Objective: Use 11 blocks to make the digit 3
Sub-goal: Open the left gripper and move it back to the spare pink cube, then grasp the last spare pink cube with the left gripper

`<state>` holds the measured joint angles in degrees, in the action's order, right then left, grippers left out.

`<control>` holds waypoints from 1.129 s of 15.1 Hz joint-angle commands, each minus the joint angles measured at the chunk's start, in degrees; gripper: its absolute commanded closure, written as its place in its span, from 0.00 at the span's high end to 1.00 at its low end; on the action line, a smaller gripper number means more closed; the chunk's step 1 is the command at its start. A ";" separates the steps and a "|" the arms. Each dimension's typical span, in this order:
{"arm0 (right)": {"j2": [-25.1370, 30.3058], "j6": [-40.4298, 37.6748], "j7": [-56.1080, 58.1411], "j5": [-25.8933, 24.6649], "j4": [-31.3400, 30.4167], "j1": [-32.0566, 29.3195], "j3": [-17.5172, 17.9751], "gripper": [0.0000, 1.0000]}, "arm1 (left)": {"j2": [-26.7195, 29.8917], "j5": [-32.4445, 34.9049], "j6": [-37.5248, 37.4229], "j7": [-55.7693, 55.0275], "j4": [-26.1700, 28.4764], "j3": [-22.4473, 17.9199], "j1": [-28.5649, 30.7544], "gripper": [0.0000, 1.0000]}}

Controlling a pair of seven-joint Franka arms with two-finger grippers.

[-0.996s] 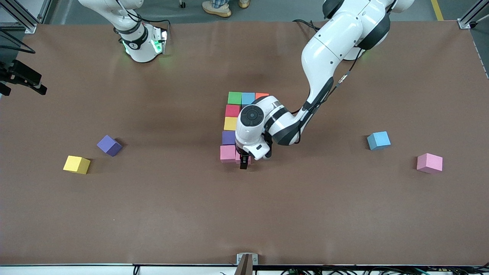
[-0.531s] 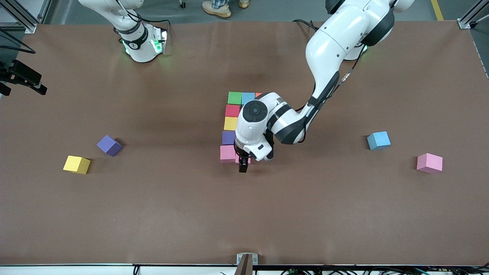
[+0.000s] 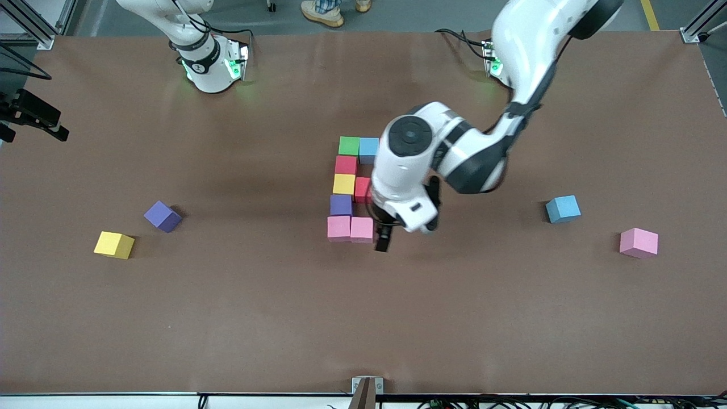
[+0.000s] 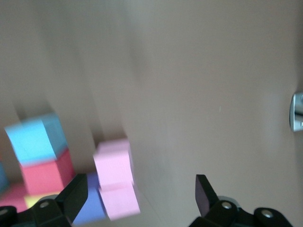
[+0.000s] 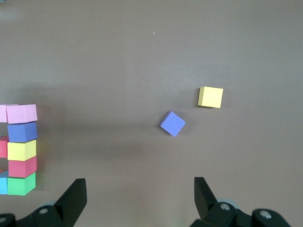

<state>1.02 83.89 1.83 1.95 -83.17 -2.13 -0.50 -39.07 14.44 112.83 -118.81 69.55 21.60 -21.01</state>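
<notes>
The blocks that form the digit 3 lie touching at mid-table: green, light blue, red, yellow, a second red, purple and two pink. The left arm hides the part toward its own end. My left gripper hangs open and empty over bare table just beside the second pink block. Its wrist view also shows a light blue block beside the red one. My right gripper is open, high above the table.
Loose blocks lie apart: purple and yellow toward the right arm's end, light blue and pink toward the left arm's end. A metal bracket sits at the table's near edge.
The left gripper has lifted off the second pink block and shifted toward the left arm's end. That block stays beside the first pink one. The right arm has not moved.
</notes>
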 commanded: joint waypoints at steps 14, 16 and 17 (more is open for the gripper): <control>-0.05 0.05 0.19 -0.45 0.29 -0.50 0.41 1.00 | 19.99 -0.20 -2.82 82.82 29.30 1.17 34.35 1.00; -0.05 0.13 0.19 -0.54 0.29 -0.42 0.41 1.00 | 20.18 -0.20 0.63 89.69 31.95 0.99 36.90 1.00; -0.05 0.05 0.19 -0.54 0.29 -0.50 0.41 1.00 | 19.74 0.14 1.34 93.12 32.13 1.08 38.92 1.00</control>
<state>1.02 83.90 1.83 1.94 -83.17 -2.13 -0.49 -21.41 14.12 111.22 -31.65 97.58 22.17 14.83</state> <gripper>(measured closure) 0.000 0.000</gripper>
